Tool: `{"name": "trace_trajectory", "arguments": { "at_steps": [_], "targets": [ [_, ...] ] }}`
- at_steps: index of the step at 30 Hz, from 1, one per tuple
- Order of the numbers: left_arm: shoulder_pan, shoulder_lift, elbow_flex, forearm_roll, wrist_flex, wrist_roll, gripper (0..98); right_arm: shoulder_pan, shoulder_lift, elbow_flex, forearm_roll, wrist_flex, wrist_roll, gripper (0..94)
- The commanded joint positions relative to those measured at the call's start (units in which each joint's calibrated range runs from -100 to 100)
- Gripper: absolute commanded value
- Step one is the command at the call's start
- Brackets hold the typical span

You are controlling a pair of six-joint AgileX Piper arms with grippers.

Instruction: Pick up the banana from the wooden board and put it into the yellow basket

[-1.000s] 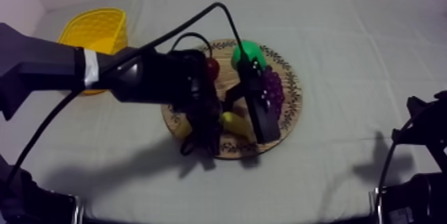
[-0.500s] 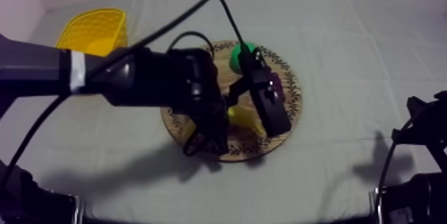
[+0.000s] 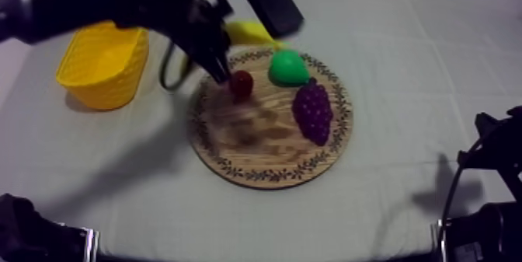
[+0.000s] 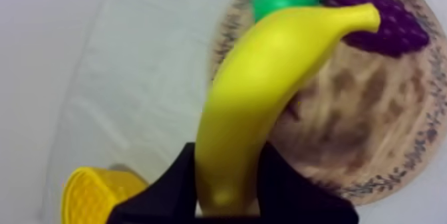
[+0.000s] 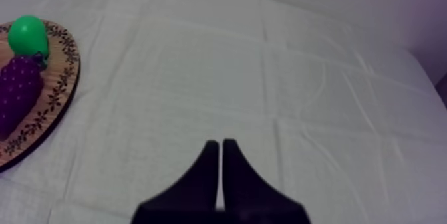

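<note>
Okay, the bench under its grey-white cloth was the biggest thing and carried all the rest. Our left arm stretched in from the upper left of the top view, above the basket and toward the far rim of the board. Our right arm sat low at its own side, well apart from the fruit. Next, the round wooden board with the patterned rim lay mid-bench. The yellow basket stood near the board, on our left side. The banana was off the board. We saw it up in the air, pinched at one end by the left tool, with a black finger clamped on either side. Its other end pointed over the board toward the pear and grapes. From above, it hung by the board's far rim, between basket and pear. The bunch of grapes lay on the board's right half, just beside the pear. The small red fruit sat on the board toward its far left edge, apart from those two. The right tool hovered over bare cloth, fingers pressed together in a narrow wedge.
</note>
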Motion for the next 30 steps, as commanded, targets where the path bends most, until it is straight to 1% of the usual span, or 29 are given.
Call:
{"name": "trace_trajectory", "arguments": {
  "at_steps": [1,6,10,15,20,25,28,30],
  "targets": [
    [-5.38,-3.03,0.25,0.09,-1.62,-0.49,15.7,-0.01,-0.02,0.02,0.01,0.03,0.01,0.3],
    [-12.85,-5.63,2.10,0.23,-5.40,-1.30,15.7,-0.01,-0.02,0.02,0.01,0.03,0.01,0.3],
    [-18.86,-5.74,4.43,0.67,-10.49,-1.40,15.6,-0.01,-0.02,0.02,0.01,0.03,0.01,0.3],
    [-24.29,-2.69,5.54,1.00,-14.82,-1.42,15.5,-0.01,-0.02,0.02,0.01,0.03,0.01,0.3],
    [-27.46,2.08,5.02,0.96,-17.60,-1.07,15.5,-0.01,-0.02,0.02,0.01,0.03,0.01,0.3],
    [-28.85,5.64,5.77,0.66,-19.68,-0.11,15.7,-0.01,-0.02,0.02,0.01,0.03,0.01,0.3],
    [-29.18,6.84,6.92,0.12,-20.20,1.29,15.3,-0.01,-0.02,0.02,0.01,0.03,0.01,0.3],
    [-29.07,7.41,8.15,-0.74,-20.34,2.80,14.8,-0.01,-0.02,0.02,0.01,0.03,0.01,0.3]
  ]
}}
